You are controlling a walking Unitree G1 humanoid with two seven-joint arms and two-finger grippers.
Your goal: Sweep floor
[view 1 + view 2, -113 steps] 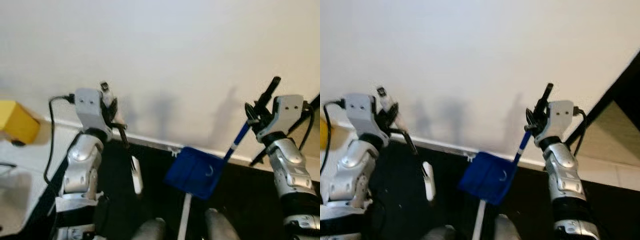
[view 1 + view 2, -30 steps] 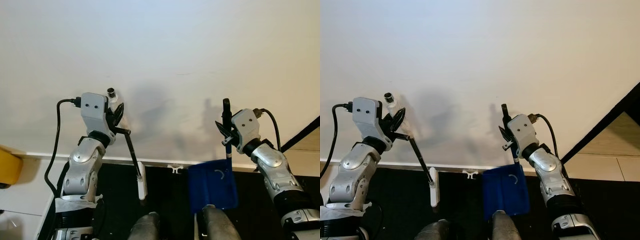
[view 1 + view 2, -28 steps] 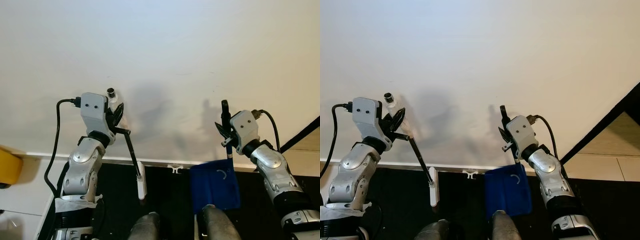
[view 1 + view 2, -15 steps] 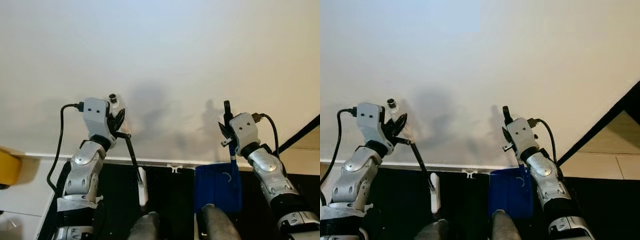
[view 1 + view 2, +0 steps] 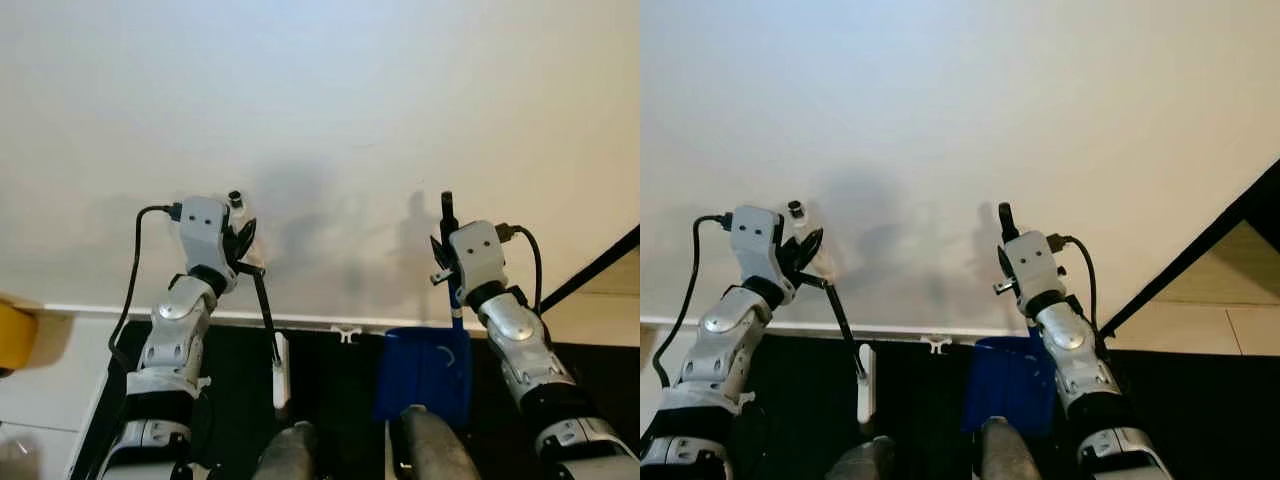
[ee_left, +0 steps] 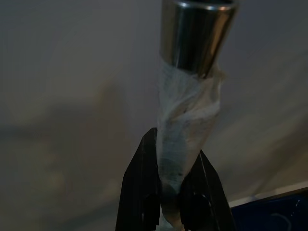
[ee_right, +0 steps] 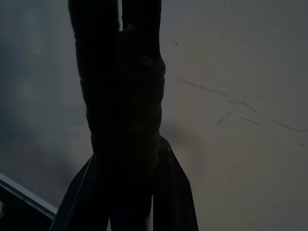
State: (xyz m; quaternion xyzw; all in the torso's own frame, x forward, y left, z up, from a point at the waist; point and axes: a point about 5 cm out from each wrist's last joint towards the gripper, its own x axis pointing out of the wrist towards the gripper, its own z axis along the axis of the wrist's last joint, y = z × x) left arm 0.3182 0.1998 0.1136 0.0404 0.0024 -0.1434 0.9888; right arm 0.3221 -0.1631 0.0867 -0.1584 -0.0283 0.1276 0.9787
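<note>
My left gripper (image 5: 238,236) is raised in front of the white wall and is shut on the brush handle (image 6: 185,125), which is wrapped in white tape under a metal end cap (image 6: 197,33). A thin black rod runs down from it to the white brush head (image 5: 280,372), which hangs over the dark floor. My right gripper (image 5: 447,262) is shut on the dustpan's black-topped handle (image 7: 122,72). The blue dustpan (image 5: 425,365) hangs straight below it, just in front of the baseboard.
The white wall meets a pale baseboard (image 5: 100,312) with a small white clip (image 5: 346,334) on it. Dark floor (image 5: 340,400) lies below, and my feet (image 5: 290,455) are at the bottom edge. A yellow object (image 5: 10,335) sits far left. A dark diagonal edge (image 5: 600,270) borders tan tiles at the right.
The dustpan, tilted out to the left 3.8 s ago, now hangs straight under my right gripper. Both grips are unchanged, and the whole view has shifted.
</note>
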